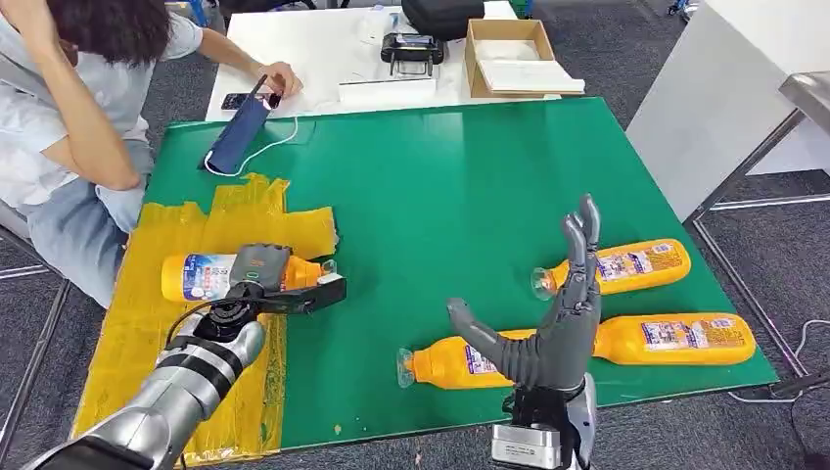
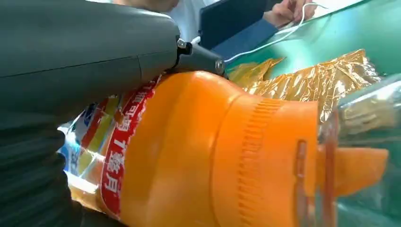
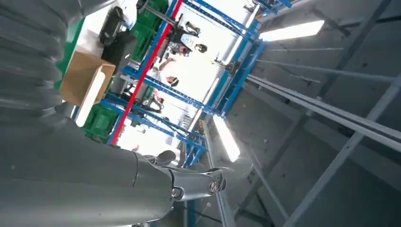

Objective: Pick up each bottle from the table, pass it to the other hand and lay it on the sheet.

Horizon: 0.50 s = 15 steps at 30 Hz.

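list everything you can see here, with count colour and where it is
bottles: 4, orange; three lying on the green mat, one in the left hand over the sheet
sheet: 1, yellow, crinkled, left part of the mat
green mat: 1, covers the table
tablet in a folding case: 1, dark blue, far left of the mat
cardboard box: 1, brown, white table behind
person: 1, light blue clothes, seated far left
left hand: grey, grips a bottle
right hand: grey, raised, fingers spread, holds nothing

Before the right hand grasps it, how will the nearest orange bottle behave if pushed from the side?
The nearest orange bottle lies on its side on the smooth green table, so it will probably roll. It looks full, hence likely rather heavy. Its glossy label may slip under the fingers.
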Motion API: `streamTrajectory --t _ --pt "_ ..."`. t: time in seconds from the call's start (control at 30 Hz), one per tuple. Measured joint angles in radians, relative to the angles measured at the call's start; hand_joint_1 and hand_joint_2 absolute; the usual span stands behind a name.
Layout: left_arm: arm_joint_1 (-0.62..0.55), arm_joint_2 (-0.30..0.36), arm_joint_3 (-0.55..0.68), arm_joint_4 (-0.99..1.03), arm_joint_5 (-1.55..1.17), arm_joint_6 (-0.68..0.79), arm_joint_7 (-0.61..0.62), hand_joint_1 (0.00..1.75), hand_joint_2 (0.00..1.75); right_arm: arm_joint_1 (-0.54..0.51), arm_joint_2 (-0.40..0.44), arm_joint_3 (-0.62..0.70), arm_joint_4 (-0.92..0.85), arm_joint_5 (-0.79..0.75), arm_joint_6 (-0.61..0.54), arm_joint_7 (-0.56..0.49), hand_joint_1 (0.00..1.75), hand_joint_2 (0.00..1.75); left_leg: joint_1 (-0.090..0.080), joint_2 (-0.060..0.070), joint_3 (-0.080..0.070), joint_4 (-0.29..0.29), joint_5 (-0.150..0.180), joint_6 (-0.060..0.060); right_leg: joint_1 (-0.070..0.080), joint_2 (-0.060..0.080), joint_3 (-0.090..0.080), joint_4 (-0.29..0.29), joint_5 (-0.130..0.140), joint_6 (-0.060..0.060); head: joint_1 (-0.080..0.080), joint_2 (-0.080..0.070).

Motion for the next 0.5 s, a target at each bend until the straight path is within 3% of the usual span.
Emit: streamTrajectory --t 0.5 --pt "-0.024 -0.002 0.028 0.062 0.081 0.056 -0.027 0.0 1.75 -0.043 -0.029 0.032 0.063 0.074 0.072 0.062 0.0 1.75 0.0 0.0 0.001 0.0 0.001 0.0 0.0 0.0 0.001 0.0 0.0 0.0 0.0 0.0"
